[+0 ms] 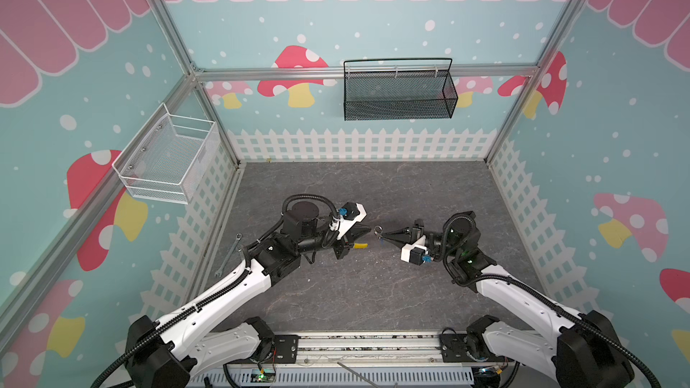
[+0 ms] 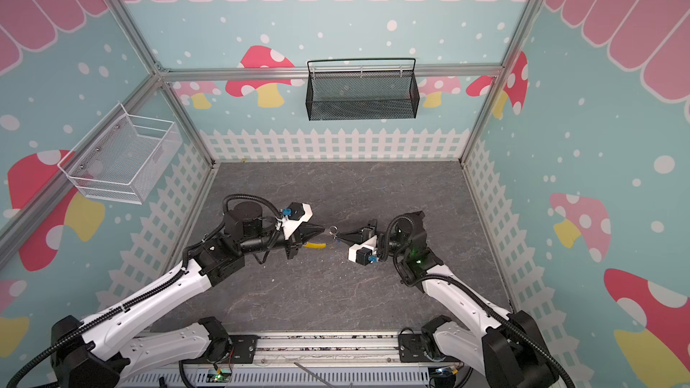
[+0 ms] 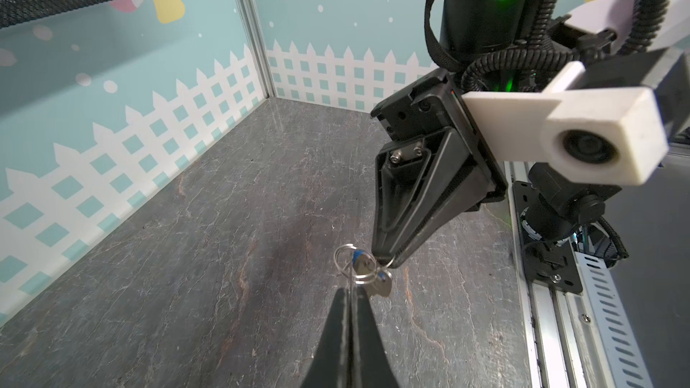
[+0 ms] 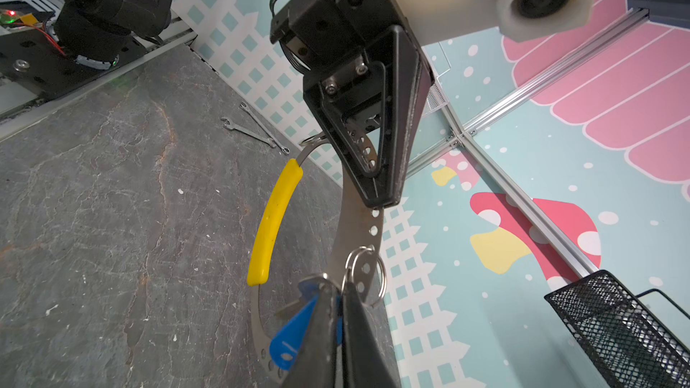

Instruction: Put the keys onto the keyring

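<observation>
left pincer [image 4: 381,201] clamps silver metal hole-punched strap [image 4: 354,225] with yellow sleeve, right pincer [image 3: 386,261] pinches narrow on thin silver keyring [image 4: 382,278] hooked through strap, tiny blue-headed key [image 4: 293,332] dangles beside it, pincers nose-to-nose

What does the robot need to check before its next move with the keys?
1. Left gripper clamped on the keyring strap: ok.
2. Silver ring right at the right gripper: ok.
3. Blue key beside the right gripper's tips: ok.
4. Blue key threaded on the silver ring: cannot tell.
5. Right gripper's hold firm: cannot tell.
6. Wrenches lying well away from both grippers: ok.
</observation>
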`<state>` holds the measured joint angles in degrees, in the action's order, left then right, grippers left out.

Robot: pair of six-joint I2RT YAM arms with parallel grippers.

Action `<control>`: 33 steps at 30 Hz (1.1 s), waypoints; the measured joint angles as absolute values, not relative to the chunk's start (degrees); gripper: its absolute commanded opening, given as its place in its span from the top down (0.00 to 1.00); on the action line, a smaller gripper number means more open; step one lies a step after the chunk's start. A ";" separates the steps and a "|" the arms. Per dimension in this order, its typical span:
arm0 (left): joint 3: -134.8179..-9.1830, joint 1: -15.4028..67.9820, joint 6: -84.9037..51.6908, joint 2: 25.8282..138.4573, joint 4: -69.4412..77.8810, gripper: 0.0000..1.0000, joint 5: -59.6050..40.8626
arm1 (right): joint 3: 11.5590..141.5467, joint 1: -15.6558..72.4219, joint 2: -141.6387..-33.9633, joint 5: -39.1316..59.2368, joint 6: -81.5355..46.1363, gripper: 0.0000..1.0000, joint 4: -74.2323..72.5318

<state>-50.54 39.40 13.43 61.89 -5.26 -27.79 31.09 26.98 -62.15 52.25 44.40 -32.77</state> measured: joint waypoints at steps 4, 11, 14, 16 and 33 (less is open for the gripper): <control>-49.84 39.40 12.99 61.32 -2.76 1.00 -27.46 | 30.96 26.98 -61.82 51.81 43.75 0.75 -33.50; -49.12 39.40 13.02 60.66 0.78 1.00 -26.68 | 28.73 26.98 -57.82 49.08 42.00 0.68 -35.09; -48.77 39.31 12.99 60.58 1.93 1.00 -26.81 | 28.16 26.79 -56.10 47.44 40.95 0.68 -35.79; -48.71 39.03 12.86 60.58 2.44 1.00 -27.40 | 28.16 26.37 -55.35 46.17 40.21 0.68 -36.23; -48.80 36.12 8.29 63.92 4.82 1.00 -37.41 | 33.08 25.91 -56.16 41.43 58.78 0.69 -29.08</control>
<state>-48.80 36.12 8.29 63.92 4.82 -37.41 33.08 25.91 -56.16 41.43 58.78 -29.08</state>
